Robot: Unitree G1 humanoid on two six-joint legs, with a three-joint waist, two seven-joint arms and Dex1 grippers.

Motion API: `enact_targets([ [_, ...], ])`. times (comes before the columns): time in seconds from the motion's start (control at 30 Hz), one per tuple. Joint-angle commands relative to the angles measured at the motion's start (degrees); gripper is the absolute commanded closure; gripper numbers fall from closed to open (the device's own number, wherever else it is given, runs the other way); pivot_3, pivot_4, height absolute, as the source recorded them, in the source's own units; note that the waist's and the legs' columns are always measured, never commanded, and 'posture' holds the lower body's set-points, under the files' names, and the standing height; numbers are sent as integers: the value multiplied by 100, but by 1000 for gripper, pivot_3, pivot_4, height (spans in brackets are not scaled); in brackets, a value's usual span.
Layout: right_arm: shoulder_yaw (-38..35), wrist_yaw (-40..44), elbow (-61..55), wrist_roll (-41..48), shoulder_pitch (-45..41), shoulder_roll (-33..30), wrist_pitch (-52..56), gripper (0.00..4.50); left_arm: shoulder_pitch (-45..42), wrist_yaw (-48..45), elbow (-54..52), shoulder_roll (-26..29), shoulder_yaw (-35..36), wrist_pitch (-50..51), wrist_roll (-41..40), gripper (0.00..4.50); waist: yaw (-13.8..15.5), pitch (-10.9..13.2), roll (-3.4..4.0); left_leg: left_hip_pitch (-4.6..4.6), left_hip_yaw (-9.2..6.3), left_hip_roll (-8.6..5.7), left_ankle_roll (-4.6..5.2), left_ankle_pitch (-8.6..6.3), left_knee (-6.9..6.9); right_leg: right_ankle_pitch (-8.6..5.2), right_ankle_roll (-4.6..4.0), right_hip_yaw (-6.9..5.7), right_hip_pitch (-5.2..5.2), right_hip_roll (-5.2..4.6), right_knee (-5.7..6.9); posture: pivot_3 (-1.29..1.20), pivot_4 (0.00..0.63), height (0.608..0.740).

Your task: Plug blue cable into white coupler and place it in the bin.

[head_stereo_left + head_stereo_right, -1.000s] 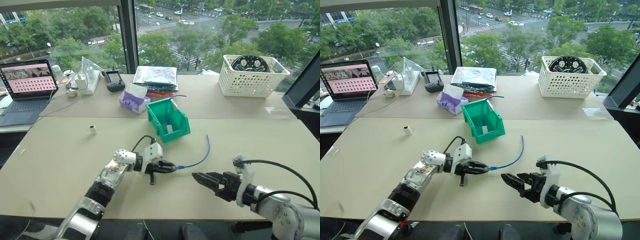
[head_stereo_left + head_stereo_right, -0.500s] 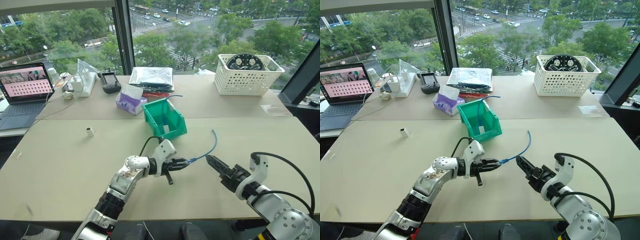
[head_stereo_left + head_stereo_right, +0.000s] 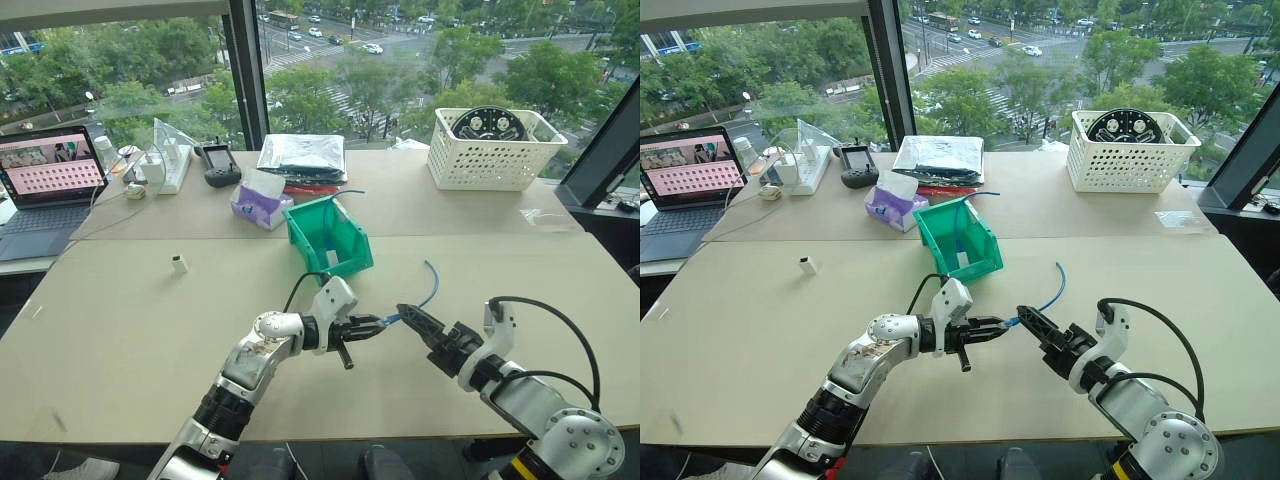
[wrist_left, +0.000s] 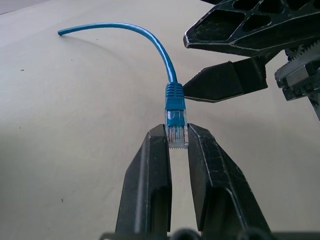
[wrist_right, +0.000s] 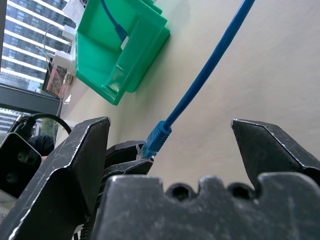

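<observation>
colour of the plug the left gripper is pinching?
Clear plastic plug on the blue cable, with a blue boot behind it, pinched by the left gripper. Left wrist view shows it best.

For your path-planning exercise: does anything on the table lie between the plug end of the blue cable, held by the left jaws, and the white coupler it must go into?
Nothing visible does. The left gripper holds the blue cable by its plug, and the white coupler stands alone, far off to the robot's left. Only bare table lies between them. The green bin sits off that line.
</observation>
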Motion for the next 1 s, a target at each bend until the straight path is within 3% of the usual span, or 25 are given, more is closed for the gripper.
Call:
enact_targets([
  [0.03, 187, -471, 170, 826, -23, 1110, -356, 1, -37, -20, -167, -22, 53, 2, -146, 4417, -1, 0, 0, 0, 0, 0, 0, 0, 0, 0, 0, 0, 0, 0, -1, 0, 150, 727],
  [0.43, 1699, -2113, 754, 3113, 720, 113, -1816, 1, -23, 4, -183, -7, 32, 65, -253, 4417, -11, 1, 2, -6, 1, 2, 1, 0, -1, -2, 4, 0, 1, 1, -12, 0, 150, 727],
  [0.53, 2130, -2369, 758, 3546, 927, -221, -2321, 652, -16, 9, -190, -10, 34, 74, -260, 4417, -14, 2, 2, -14, 0, 3, 1, 0, -3, -3, 5, -2, -2, 1, -19, 0, 150, 727],
  [0.8, 2947, -2624, 691, 4178, 1264, -962, -3313, 3435, -18, 13, -161, -16, 35, 56, -292, 4417, -13, 2, 2, -16, 2, 4, 3, 1, -3, -4, 8, -1, -1, 0, -24, 0, 150, 727],
  [0.93, 3142, -2592, 635, 4215, 1321, -1183, -3780, 4385, -8, 17, -137, 2, 54, 29, -301, 4417, -12, 2, 1, -18, 3, 4, 3, 1, -3, -5, 9, -1, -1, 0, -26, 0, 150, 727],
  [1.0, 3227, -2557, 594, 4225, 1366, -1273, -3970, 4486, 20, 31, -164, 12, 59, 35, -304, 4417, -15, 2, 1, -18, 3, 7, 3, 1, -3, -5, 9, -1, -1, 3, -27, 0, 150, 727],
])
